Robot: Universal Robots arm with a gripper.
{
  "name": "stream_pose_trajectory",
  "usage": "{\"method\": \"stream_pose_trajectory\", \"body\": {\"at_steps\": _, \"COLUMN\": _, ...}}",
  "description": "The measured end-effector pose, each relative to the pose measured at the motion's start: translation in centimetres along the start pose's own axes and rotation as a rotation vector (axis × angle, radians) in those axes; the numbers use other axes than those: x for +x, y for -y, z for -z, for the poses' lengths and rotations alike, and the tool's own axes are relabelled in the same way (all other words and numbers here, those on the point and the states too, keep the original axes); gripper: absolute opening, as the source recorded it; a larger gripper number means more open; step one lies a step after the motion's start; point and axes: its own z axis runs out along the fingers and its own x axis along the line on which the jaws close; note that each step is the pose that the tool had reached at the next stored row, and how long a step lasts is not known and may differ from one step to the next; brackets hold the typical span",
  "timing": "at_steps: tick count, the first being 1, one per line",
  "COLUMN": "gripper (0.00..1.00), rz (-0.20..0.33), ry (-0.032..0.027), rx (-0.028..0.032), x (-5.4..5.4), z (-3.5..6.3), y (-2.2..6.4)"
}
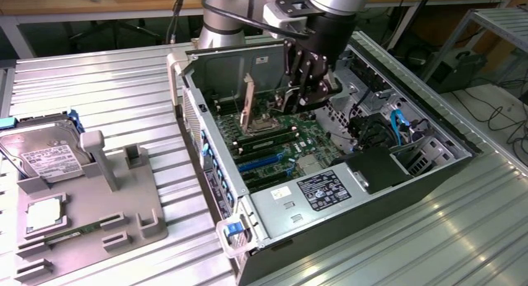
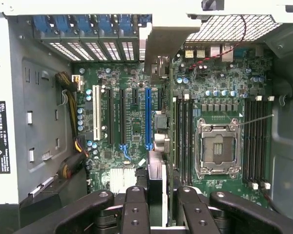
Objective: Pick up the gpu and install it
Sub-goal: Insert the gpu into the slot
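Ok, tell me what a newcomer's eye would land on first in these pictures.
First the open computer case in the middle of the metal table, its green motherboard bared. Next the gripper, hanging inside the case and clamped on the gpu, a thin card held edge-on above the board. Then the grey holder tray at the exterior view's left, carrying a silver hard drive.

A silver hard drive (image 1: 43, 151) with a white label lies in a grey fixture tray (image 1: 91, 202) at the counter's (image 1: 99, 82) edge on the exterior view's left. A small green memory stick (image 1: 73, 232) rests in the same tray, near its front edge. On the counter's middle stands an open computer case (image 1: 330, 156). Its green motherboard (image 2: 136, 122) carries an empty processor socket (image 2: 217, 148), a blue expansion slot (image 2: 148, 117) and a white one (image 2: 96, 119).
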Motion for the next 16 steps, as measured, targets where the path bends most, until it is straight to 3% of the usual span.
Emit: {"method": "stream_pose_trajectory", "body": {"at_steps": 16, "gripper": 0.28, "rz": 0.0, "ry": 0.0, "rx": -0.0002, "x": 0.01, "z": -0.63, "y": 0.01}}
